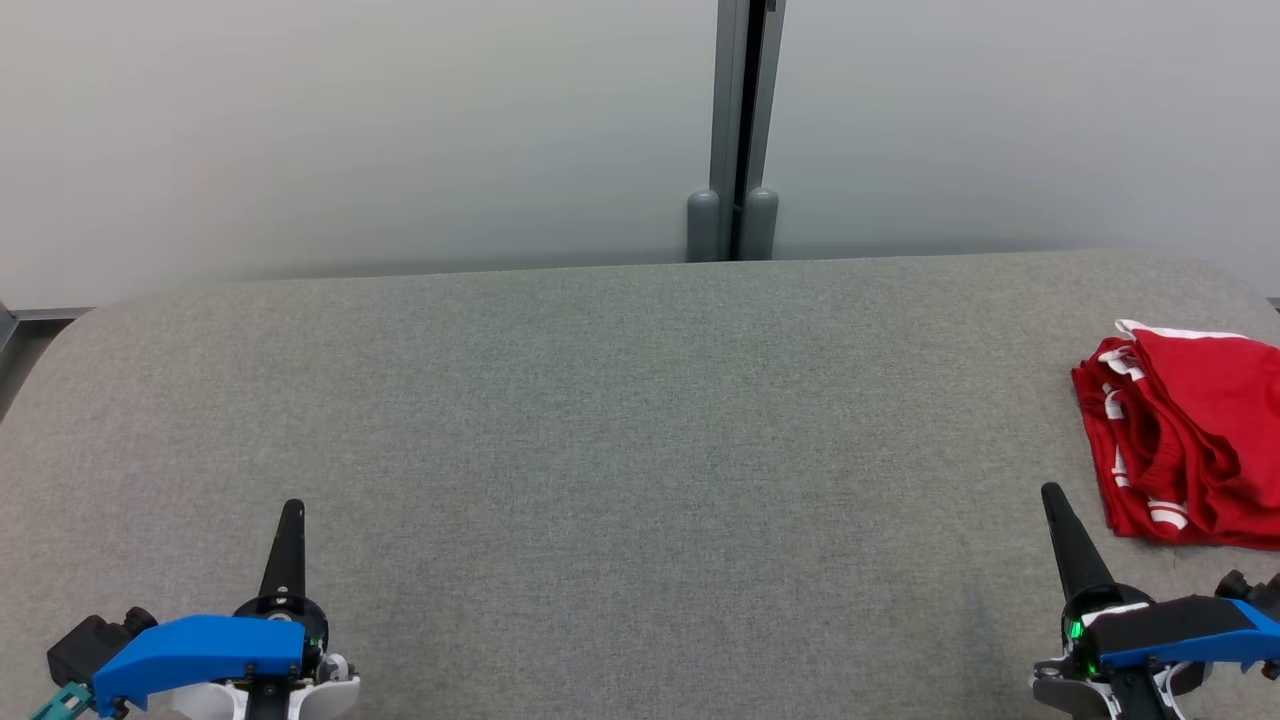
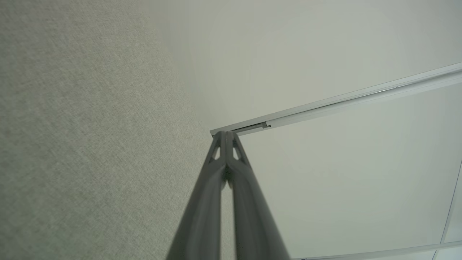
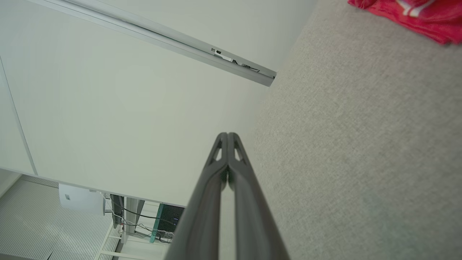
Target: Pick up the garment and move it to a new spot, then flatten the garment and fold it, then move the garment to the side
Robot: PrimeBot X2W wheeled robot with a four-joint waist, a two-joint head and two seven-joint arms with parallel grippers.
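garment (image 1: 1190, 430) laid folded on desk (image 1: 640, 420), near right tool (image 1: 1052, 492), beyond its right side, untouched | left tool (image 1: 293, 507) well apart | both tools pressed together, empty

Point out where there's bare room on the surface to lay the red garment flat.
The grey fabric surface is bare across its middle and left, from the left claw over to the right claw and back to the wall. Crowded at the right edge: the folded red garment lies beyond the right claw, apart from it.
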